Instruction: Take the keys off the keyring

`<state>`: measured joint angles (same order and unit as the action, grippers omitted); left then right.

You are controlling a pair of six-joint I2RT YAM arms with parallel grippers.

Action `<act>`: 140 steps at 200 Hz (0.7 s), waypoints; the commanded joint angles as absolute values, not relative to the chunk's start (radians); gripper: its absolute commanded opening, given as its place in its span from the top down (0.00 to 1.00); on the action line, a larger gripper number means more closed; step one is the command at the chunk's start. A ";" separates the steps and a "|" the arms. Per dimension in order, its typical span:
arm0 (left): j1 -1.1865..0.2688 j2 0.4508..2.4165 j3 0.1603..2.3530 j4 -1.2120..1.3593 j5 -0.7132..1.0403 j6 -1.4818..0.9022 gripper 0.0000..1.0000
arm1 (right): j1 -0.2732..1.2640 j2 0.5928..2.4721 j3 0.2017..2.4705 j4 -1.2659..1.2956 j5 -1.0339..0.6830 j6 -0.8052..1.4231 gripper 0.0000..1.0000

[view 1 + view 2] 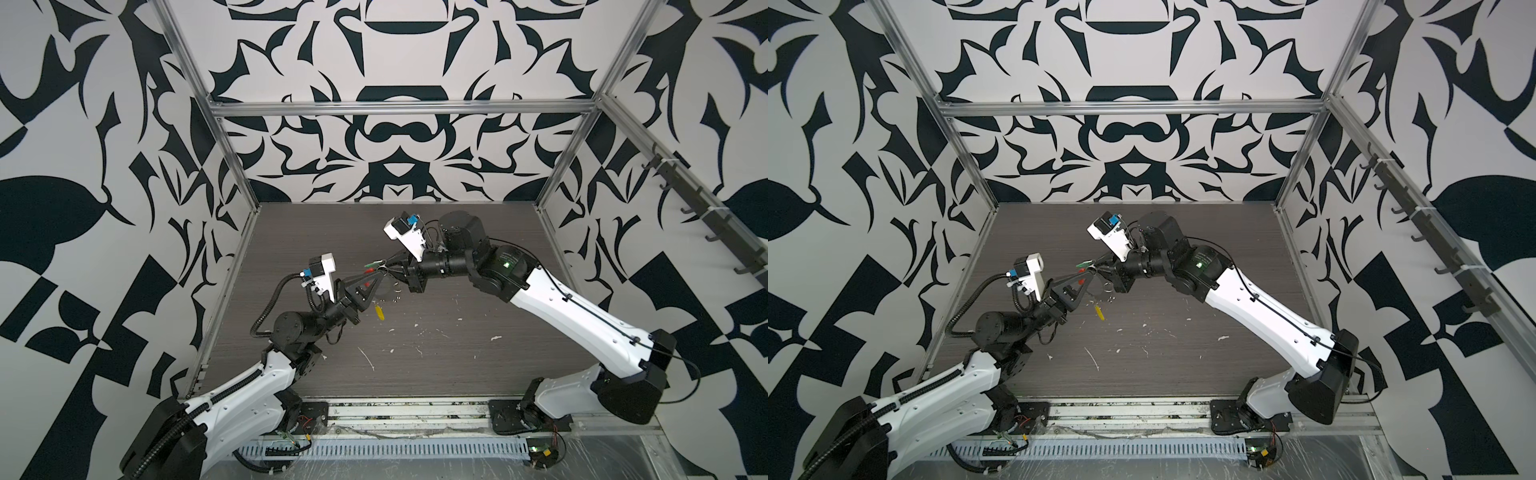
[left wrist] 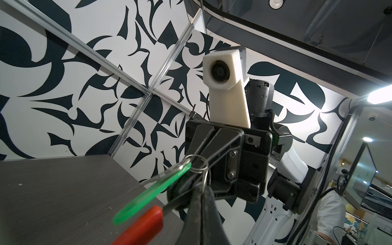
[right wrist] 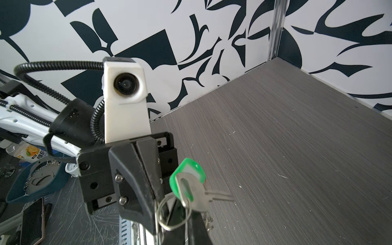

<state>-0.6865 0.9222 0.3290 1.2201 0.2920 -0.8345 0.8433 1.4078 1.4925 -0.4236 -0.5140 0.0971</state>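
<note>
Nearest, hanging above the dark worktop (image 1: 457,374): yellow key (image 1: 379,312), still on the hoop, at 6 o'clock from the meeting jaw tips. Up in the air above it, left jaws angled in from 7 o'clock — clenched on the keyring (image 2: 148,220), gripping the grey wire just beside the red sleeve (image 1: 368,270). At 10 o'clock of the tips, green key (image 3: 187,180) dangling, strung on a small silver ring (image 2: 196,163). Keyring, yellow key and green key all held clear of the worktop. Farther back, right jaws angled in from 3 o'clock — clenched too, tips touching that small ring; pinched or merely threaded, cannot tell.
</note>
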 commanded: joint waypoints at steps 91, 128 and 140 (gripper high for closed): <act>-0.678 0.900 0.319 1.261 0.252 -0.850 1.00 | 0.843 1.371 1.574 -0.480 -0.514 0.077 0.79; -0.671 0.881 0.322 1.239 0.248 -0.850 1.00 | 0.844 1.347 1.555 -0.499 -0.501 0.077 0.79; -0.669 0.876 0.322 1.231 0.246 -0.850 1.00 | 0.844 1.335 1.540 -0.500 -0.493 0.081 0.78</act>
<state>-0.6769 0.8986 0.3286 1.2198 0.2661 -0.8406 0.8391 1.3983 1.5414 -0.5102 -0.4957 0.0830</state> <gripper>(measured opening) 0.041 0.215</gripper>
